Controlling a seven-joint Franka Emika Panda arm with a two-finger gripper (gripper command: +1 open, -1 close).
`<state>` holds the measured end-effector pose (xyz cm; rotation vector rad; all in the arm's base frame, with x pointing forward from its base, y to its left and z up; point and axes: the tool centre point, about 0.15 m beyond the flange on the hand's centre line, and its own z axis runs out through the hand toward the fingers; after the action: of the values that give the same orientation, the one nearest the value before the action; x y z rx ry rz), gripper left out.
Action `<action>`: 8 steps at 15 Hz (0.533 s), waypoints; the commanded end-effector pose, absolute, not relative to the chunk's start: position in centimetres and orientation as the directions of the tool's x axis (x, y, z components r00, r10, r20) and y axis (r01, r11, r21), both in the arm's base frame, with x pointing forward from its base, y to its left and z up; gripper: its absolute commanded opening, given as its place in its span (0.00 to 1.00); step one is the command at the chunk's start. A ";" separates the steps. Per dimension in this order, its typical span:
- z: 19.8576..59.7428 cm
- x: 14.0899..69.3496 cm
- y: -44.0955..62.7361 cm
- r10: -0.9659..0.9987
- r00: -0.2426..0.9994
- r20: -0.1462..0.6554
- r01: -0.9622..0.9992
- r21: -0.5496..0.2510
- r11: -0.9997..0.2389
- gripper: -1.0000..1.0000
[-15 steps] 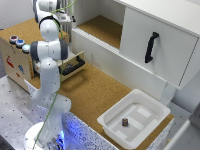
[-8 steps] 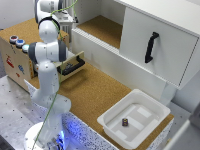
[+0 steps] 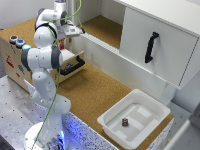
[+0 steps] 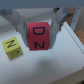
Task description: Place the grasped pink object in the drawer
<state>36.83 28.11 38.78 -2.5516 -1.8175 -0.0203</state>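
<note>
Gripping pink object point(image 4: 38, 36), yellow block point(image 4: 11, 47) beside.

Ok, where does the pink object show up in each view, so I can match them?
Exterior view: the pink object is a tiny reddish spot under the arm's wrist, above the open drawer, toward the exterior view's left.
Wrist view: the pink object fills the middle as a lettered cube clamped between the jaws, with a yellow block beside it.
Shared landmark: the jaws closed on it.
</note>
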 end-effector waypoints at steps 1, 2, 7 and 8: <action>34.7 39.0 29.0 0.968 0.245 0.056 0.969 0.001 -0.246 0.00; 33.9 39.3 29.6 0.972 0.234 0.034 0.972 0.006 -0.234 0.00; 31.1 40.2 30.6 0.968 0.246 -0.041 0.969 -0.003 -0.246 0.00; 30.9 40.3 30.7 0.963 0.265 -0.045 0.964 0.004 -0.265 0.00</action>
<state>38.61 29.20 33.73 -2.4627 -1.9093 -0.0201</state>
